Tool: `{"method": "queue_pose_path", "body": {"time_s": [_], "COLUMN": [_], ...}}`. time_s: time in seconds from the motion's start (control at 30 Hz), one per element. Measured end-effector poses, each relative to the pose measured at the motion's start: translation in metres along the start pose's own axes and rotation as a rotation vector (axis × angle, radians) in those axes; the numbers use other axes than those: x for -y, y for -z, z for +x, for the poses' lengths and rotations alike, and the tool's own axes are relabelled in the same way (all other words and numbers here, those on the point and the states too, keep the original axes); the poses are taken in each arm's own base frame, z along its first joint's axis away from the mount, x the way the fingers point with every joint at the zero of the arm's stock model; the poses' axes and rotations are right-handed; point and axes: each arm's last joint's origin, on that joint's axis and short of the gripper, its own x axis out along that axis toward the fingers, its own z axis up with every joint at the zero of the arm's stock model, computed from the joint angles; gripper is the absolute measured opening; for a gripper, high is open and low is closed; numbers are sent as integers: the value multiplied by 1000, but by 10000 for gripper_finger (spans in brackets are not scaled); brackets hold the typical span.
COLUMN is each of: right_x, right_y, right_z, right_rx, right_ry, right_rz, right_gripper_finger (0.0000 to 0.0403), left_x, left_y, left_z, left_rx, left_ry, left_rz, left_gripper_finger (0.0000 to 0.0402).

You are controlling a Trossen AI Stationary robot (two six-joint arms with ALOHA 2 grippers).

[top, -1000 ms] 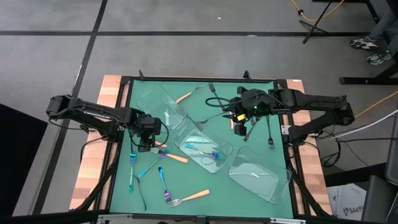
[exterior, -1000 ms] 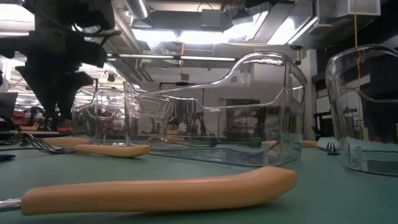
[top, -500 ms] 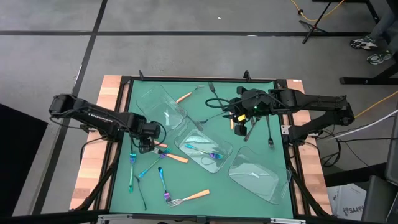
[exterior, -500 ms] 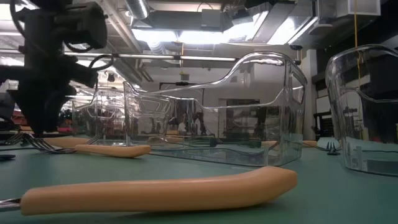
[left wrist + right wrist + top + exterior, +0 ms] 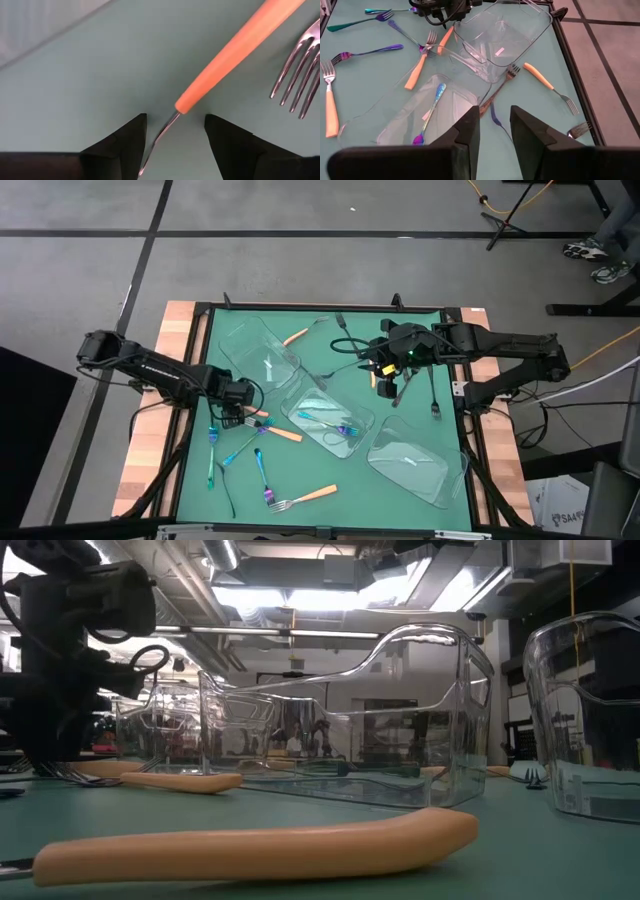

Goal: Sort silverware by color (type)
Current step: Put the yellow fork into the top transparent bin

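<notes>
Green desk holds 3 clear trays. Left tool, low at left centre of the high view, stands open astride an orange-handled fork's neck, not yet gripping. Right tool, upper right, hangs part-open, empty. Sorting is barely begun: one iridescent piece lies in the middle tray; most silverware lies loose.

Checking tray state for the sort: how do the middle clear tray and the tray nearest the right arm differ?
The middle tray holds one iridescent blue-purple utensil; no silverware shows in the right tray.
The middle tray sits at the mat's centre; the right tray lies at the near right corner.
Both are clear plastic, rectangular, and lie at an angle on the green mat.
</notes>
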Motion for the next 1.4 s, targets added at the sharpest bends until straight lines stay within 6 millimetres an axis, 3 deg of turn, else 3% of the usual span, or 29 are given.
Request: {"method": "queue_pose_path", "body": {"time_s": [0.43,0.97,1.4], "right_x": [0,0,-2], "right_y": [0,0,5], "right_z": [0,0,0], "right_rx": [0,-1,-46], "right_ry": [0,2,-44], "right_rz": [0,9,5], "right_gripper_finger": [95,95,95], "left_x": [0,0,0], "left_y": [1,1,1], "left_z": [1,1,2], "left_rx": [-6,-6,-2], "left_ry": [7,5,-6], "left_rz": [4,4,3], "left_gripper_finger": [140,99,29]}}
